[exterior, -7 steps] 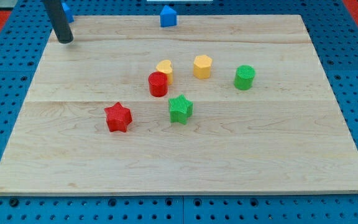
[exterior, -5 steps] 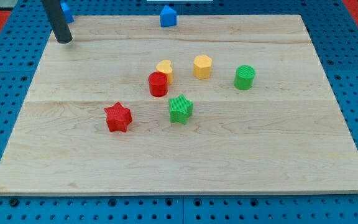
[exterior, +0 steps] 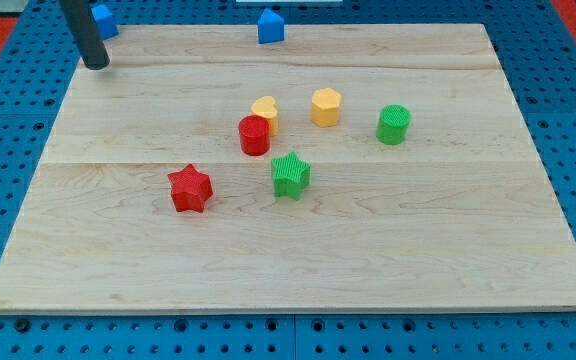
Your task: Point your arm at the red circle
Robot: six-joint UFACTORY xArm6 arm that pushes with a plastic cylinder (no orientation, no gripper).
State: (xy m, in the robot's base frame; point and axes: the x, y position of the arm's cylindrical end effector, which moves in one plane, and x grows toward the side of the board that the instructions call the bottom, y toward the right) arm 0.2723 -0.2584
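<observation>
The arm carried no hand at all, only a dark rod with nothing to open or close, and its tip (exterior: 95,66) rested at the far top-left corner of the wooden table (exterior: 418,230). It stood just beside a blue block (exterior: 106,18) that sat on the corner edge, partly hidden behind the rod so its shape could not be told.

The table took up nearly the whole view. Most of the blocks were gathered a little above its middle. A second blue block (exterior: 271,26), shaped like a small house, sat alone at the top edge.

The red circle (exterior: 254,135) was in the cluster near the table's centre, touching or very nearly touching the yellow heart (exterior: 264,110) behind it. From the tip it lay well apart, down and to the view's right on a long diagonal. As far as I could judge, no other block stood on that line, so the path looked open.

Around it were a yellow hexagon (exterior: 326,106) to the right of the heart, a green cylinder (exterior: 393,124) further right, a green star (exterior: 290,175) below and right, and a red star (exterior: 190,189) below and left.
</observation>
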